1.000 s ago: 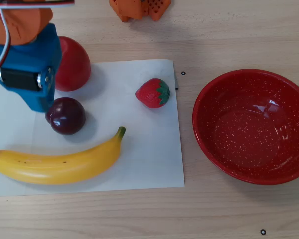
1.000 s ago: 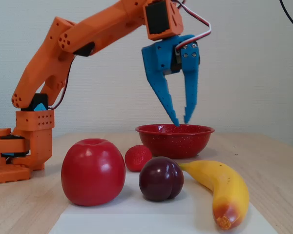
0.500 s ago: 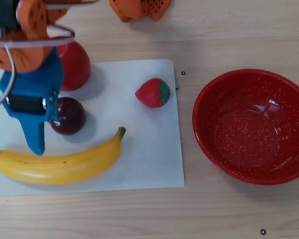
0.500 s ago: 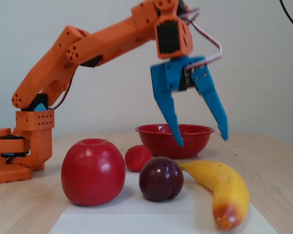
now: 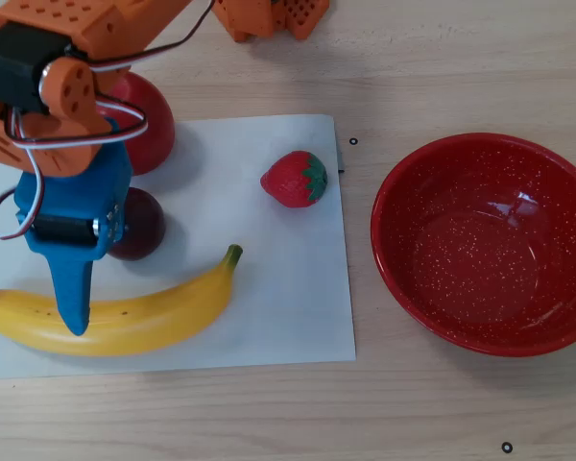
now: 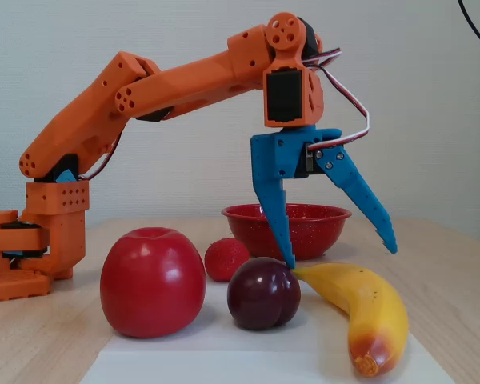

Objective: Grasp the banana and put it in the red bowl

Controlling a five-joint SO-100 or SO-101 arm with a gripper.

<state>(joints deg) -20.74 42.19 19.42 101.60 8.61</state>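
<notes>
Stage of task: approach only. The banana (image 5: 115, 320) had not yet been gripped and lay flat on the white sheet (image 5: 288, 288) on the table (image 5: 413, 58), at about 8 o'clock in the overhead view; the red bowl (image 5: 396, 279) stood empty at 3 o'clock, well apart from the fruit. Grasping, lifting, carrying across and release into the bowl were all left to be done.

The tool (image 6: 340, 258) was held above the banana with its jaws spread wide apart, clamped on nothing; in the fixed view one tip was seen just by the plum (image 6: 263, 294), the other out over the far side of the banana. Whether a tip touched the fruit could not be told.

Orientation of the banana, overhead view: the long axis ran nearly from 9 o'clock to 3 o'clock, the green stem pointing up toward 2 o'clock, the orange-red end toward 9 o'clock, the curve bowing toward 6 o'clock.
</notes>
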